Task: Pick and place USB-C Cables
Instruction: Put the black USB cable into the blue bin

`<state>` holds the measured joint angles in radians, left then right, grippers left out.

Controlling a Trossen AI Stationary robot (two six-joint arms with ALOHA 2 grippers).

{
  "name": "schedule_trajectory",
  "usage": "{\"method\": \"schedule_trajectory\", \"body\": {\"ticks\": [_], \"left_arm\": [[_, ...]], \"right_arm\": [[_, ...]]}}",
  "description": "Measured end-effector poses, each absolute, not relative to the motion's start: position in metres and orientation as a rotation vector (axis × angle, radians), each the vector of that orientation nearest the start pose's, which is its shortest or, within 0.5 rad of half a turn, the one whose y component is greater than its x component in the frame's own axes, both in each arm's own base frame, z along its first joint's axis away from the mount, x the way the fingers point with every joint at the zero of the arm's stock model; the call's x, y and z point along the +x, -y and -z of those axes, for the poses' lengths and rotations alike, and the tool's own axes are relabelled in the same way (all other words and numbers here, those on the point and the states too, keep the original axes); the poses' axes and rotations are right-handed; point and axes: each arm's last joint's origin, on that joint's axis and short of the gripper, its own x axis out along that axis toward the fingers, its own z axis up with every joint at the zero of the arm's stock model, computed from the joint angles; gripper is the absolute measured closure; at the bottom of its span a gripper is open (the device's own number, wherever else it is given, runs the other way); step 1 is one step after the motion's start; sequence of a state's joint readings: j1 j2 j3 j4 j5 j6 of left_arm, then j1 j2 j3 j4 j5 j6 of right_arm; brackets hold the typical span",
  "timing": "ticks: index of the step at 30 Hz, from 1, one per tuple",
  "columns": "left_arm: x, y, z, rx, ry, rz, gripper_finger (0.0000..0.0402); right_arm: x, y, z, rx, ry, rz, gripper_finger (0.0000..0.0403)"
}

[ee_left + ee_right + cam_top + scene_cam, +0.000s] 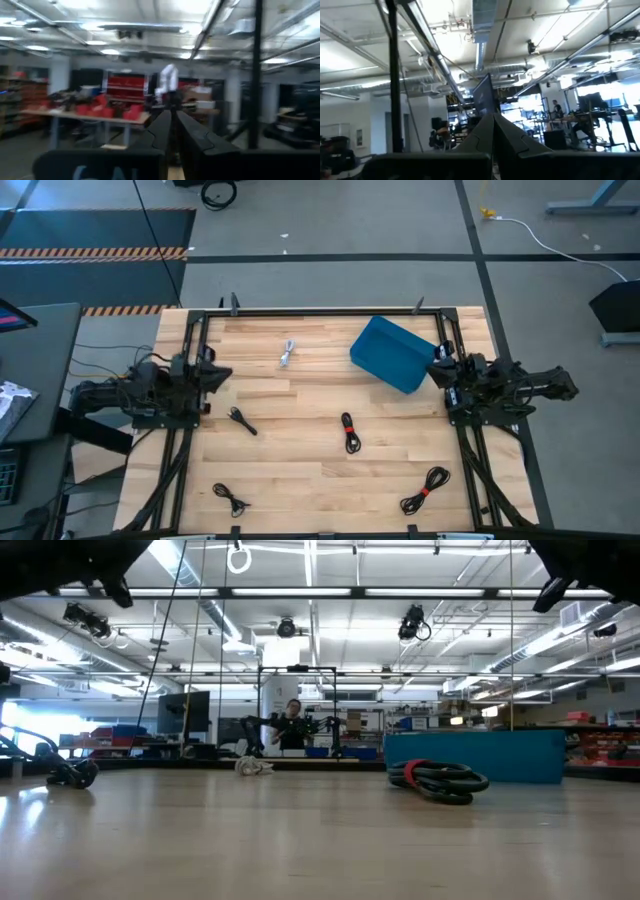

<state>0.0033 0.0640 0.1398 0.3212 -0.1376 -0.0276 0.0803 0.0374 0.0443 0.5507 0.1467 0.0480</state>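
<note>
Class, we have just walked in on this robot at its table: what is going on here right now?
Nothing is being handled. The left gripper and right gripper are moving at opposite table edges, the left's jaws slightly open, the right's shut, both empty. Five USB-C cables lie loose on the wooden table: a white cable, a black cable, one with red ties, and two near the front edge. The blue bin looks empty.

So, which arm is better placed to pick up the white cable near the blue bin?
Probably the left. The white cable lies left of the blue bin, closer to the left gripper than to the right gripper. The bin stands between the right gripper and the cable.
</note>
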Motion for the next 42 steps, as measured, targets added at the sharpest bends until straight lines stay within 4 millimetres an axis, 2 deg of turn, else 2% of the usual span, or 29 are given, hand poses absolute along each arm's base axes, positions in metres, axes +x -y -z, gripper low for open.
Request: {"method": "schedule_trajectory", "body": {"ticks": [6,12,15,19,25,30,35,42], "left_arm": [[0.099,-0.007,-0.270,0.068,0.220,-0.230,0.0278],[0.132,-0.009,-0.291,0.229,0.064,-0.320,0.0188],[0.148,-0.010,-0.297,0.301,0.001,-0.351,0.0168],[0.166,-0.011,-0.294,0.394,-0.081,-0.361,0.0162],[0.180,-0.011,-0.281,0.475,-0.180,-0.339,0.0175],[0.181,-0.011,-0.278,0.476,-0.205,-0.333,0.0185],[0.181,-0.011,-0.278,0.463,-0.207,-0.333,0.0189],[0.181,-0.011,-0.278,0.448,-0.207,-0.334,0.0189]], "right_arm": [[0.097,-0.003,-0.260,0.111,0.440,0.061,0.0345],[0.139,-0.006,-0.303,0.147,0.097,0.106,0.0287],[0.165,-0.008,-0.319,0.176,-0.113,0.122,0.0276],[0.196,-0.011,-0.328,0.257,-0.417,0.171,0.0276],[0.228,-0.018,-0.319,0.361,-0.871,0.165,0.0276],[0.242,-0.034,-0.291,0.408,-1.194,0.072,0.0276],[0.249,-0.063,-0.263,0.475,-1.466,-0.115,0.0275],[0.246,-0.116,-0.243,0.538,-1.668,-0.380,0.0275]]}}
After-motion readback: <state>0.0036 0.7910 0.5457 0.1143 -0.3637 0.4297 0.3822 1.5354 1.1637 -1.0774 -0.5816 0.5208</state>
